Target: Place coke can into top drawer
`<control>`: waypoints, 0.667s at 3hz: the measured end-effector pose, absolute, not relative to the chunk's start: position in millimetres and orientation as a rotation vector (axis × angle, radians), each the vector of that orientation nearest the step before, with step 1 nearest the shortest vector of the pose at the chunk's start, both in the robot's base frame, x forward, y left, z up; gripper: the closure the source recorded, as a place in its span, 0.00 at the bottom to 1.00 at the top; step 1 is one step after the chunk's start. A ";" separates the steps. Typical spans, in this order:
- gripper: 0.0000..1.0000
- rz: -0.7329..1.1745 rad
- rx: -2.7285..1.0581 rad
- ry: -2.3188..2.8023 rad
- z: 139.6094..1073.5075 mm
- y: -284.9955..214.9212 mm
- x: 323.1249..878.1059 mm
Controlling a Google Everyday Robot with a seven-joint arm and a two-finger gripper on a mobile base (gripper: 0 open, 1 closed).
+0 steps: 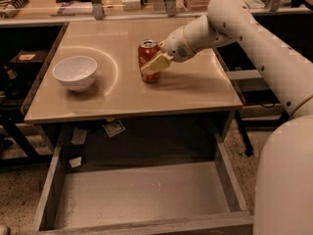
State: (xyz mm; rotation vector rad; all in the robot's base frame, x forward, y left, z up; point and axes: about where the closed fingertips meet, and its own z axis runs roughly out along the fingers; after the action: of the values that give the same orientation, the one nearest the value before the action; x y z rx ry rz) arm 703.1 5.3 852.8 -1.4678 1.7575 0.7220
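One grip: your gripper (pixel 152 62) is clamped around the coke can (pixel 146 50), far on the tabletop (pixel 195 89).
Slip: a skewed hold could tip it.
Drop: if you release high over the near top drawer (pixel 142 195), it bounces.

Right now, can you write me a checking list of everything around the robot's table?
Surface: beige table, shiny, holding two things.
Job's things: the red can stands upright near the table's middle; the drawer below is pulled open and looks empty.
Clutter: white bowl on the table, toward the picture's left; paper scraps under the table.
Hand: the hand is at the can, reaching in from the picture's right.
Cables: a coiled one on the bench behind, at the left.
Surroundings: cluttered bench behind the table; speckled floor.
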 end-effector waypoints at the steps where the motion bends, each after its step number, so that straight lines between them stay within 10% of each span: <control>1: 1.00 0.722 -1.468 1.758 852.8 5.3 703.1; 2: 1.00 0.670 -1.483 1.754 861.4 2.2 691.9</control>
State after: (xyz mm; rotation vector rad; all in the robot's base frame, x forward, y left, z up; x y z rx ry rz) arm 691.9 2.2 861.4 -1.4830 1.7537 0.6703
